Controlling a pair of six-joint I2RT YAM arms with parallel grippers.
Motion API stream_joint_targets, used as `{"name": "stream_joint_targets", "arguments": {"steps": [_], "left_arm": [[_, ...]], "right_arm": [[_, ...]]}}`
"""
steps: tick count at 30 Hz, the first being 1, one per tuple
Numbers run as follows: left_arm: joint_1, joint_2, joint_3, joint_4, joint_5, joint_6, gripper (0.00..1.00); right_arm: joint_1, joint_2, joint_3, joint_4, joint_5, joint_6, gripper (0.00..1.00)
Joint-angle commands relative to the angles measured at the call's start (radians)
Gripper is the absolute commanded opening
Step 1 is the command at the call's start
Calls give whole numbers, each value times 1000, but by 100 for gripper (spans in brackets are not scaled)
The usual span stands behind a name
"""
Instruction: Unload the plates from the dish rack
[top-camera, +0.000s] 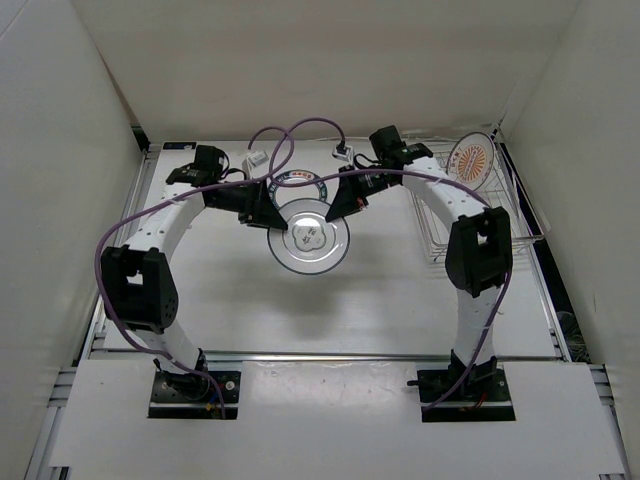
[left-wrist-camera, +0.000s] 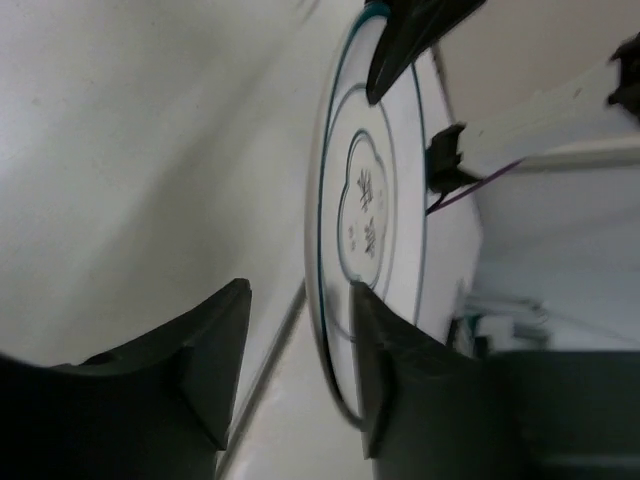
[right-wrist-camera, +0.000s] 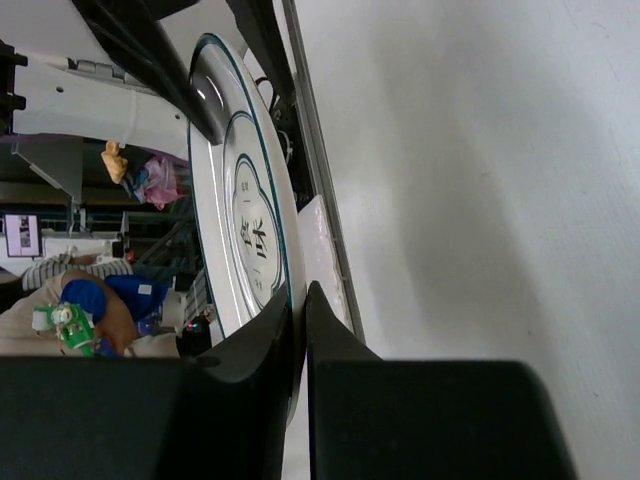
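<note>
Top external view: 2 arms meet over the middle of the table (top-camera: 400, 290) with a white plate (top-camera: 308, 238) between them. The left gripper (top-camera: 268, 210) and right gripper (top-camera: 345, 200) sit at opposite sides of its far rim. Just behind lies a lettered-rim plate (top-camera: 300, 180). An orange-patterned plate (top-camera: 472, 160) stands in the dish rack (top-camera: 440, 240) at the right.

Left wrist view: the left gripper (left-wrist-camera: 298, 290) has its fingers apart, straddling the white plate (left-wrist-camera: 370, 200) edge.

Right wrist view: the right gripper (right-wrist-camera: 300, 295) is clamped on the white plate (right-wrist-camera: 250, 220) rim.
</note>
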Motion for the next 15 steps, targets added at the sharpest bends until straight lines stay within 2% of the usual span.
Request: {"name": "stream_joint_targets", "arguments": {"steps": [1, 5, 7, 10, 11, 12, 14, 15], "left_arm": [[-2, -10, 5, -1, 38, 13, 49], [-2, -10, 5, -1, 38, 13, 20], [-2, -10, 5, -1, 27, 13, 12], [-2, -10, 5, -1, 16, 13, 10], [-2, -10, 5, 14, -5, -15, 10], [-2, -10, 5, 37, -21, -34, 10], [-2, -10, -4, 66, -86, -103, 10], [-2, -10, -13, 81, -108, -126, 10]], "right_arm": [[0, 2, 73, 44, -86, 17, 0], [0, 2, 82, 44, -86, 26, 0], [0, 2, 82, 44, -77, 26, 0], [0, 2, 71, 44, -43, 26, 0], [0, -10, 71, 22, -14, 16, 15], [0, -24, 71, 6, 94, -3, 29], [0, -56, 71, -39, 217, -47, 43], [0, -69, 83, -54, 283, -120, 49]]}}
